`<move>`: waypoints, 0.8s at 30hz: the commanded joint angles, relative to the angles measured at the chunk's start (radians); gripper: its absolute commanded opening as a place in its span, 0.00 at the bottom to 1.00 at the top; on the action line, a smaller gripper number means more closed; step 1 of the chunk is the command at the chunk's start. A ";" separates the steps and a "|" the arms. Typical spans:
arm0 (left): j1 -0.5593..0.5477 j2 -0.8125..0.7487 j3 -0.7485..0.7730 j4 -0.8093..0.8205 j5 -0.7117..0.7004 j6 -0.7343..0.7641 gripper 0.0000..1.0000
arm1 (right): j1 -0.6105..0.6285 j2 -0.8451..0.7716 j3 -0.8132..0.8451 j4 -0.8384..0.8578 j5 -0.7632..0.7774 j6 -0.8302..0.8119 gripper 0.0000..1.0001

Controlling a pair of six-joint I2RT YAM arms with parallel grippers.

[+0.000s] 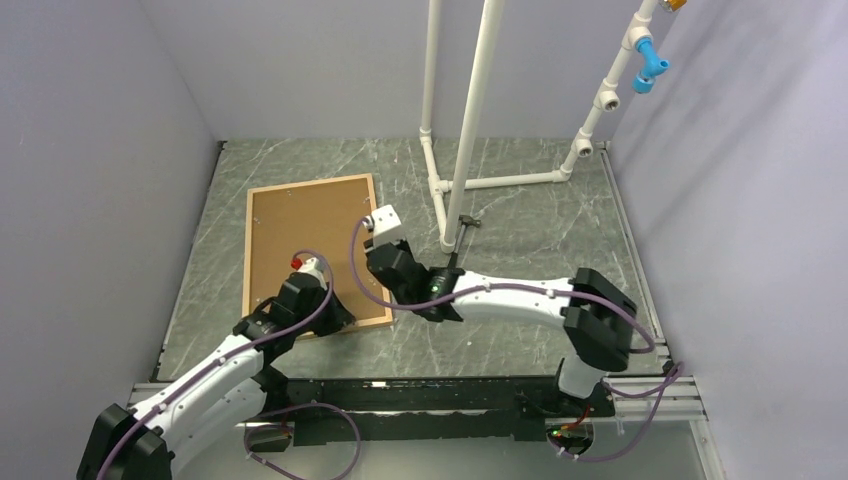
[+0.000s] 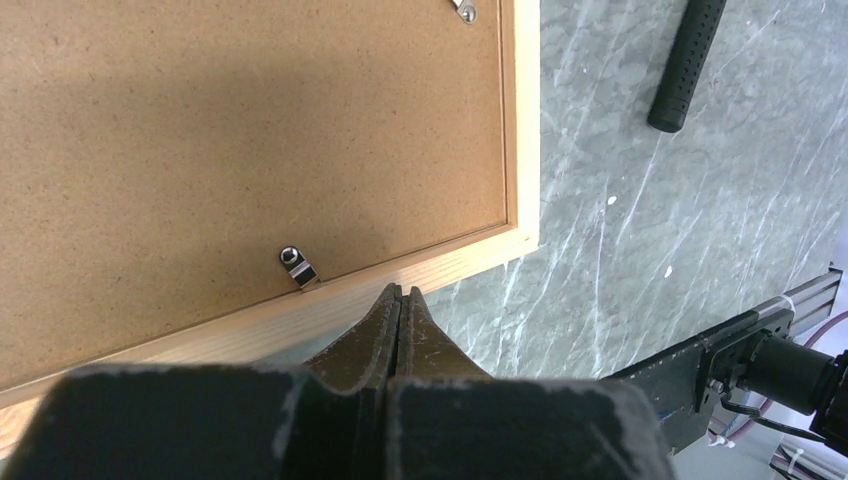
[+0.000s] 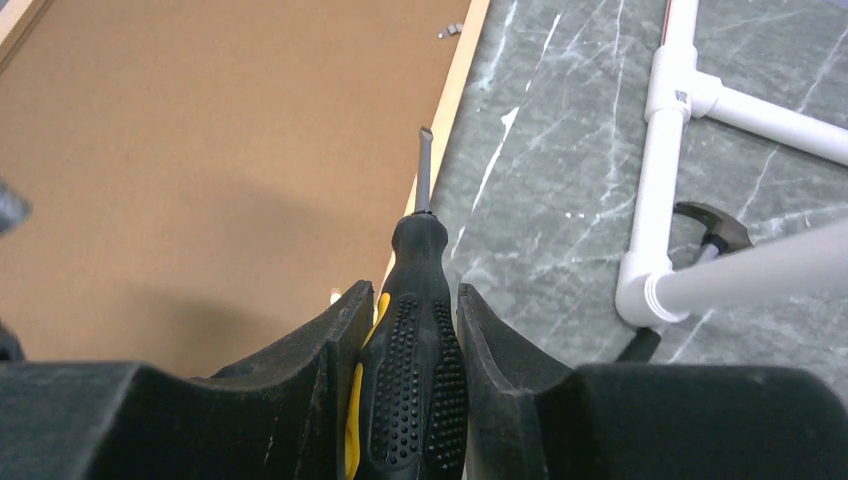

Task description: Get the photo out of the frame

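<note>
Nearest me, my left gripper [image 2: 400, 298] has its jaws clenched on nothing, the tips over the near rail of the large frame of light natural wood [image 2: 521, 120]; I cannot tell whether they touch it. The frame lies face down on the grey marbled table [image 2: 640, 230]. Just beside the tips, a small metal retaining clip [image 2: 297, 266] bridges the seam between the rail and the plain brown backing board [image 2: 250, 130]. The photo is hidden; I judge it sits under that board. My right gripper [image 3: 415, 297] is grasping a black-and-yellow-handled screwdriver [image 3: 420, 260], its flat blade pointing along the frame's right rail. I judge the step in hand is freeing the clips. The next move calls for setting the blade against a clip and turning it off the board while the left arm steadies the frame. Right of the frame lies a strip of open table, then a black hammer [image 2: 685, 65] and a white plastic pipe stand [image 3: 665, 150], which limit a rightward swing. Farther along the right rail sits a second clip [image 3: 450, 31]. The far rail stands well short of the back wall.
</note>
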 commanded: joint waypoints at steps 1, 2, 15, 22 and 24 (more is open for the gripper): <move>-0.001 0.030 0.036 0.036 0.009 0.020 0.00 | -0.025 0.120 0.160 -0.025 0.043 -0.005 0.00; -0.001 0.036 0.027 0.050 0.014 0.017 0.00 | -0.027 0.150 0.185 -0.025 0.055 -0.021 0.00; -0.002 0.034 -0.046 0.090 0.033 0.004 0.00 | -0.105 0.385 0.374 -0.007 0.032 -0.088 0.00; -0.002 0.021 -0.074 0.098 0.036 -0.003 0.00 | -0.149 0.442 0.409 0.038 -0.009 -0.108 0.00; -0.002 0.023 -0.080 0.102 0.037 -0.004 0.00 | -0.157 0.464 0.432 0.034 -0.006 -0.115 0.00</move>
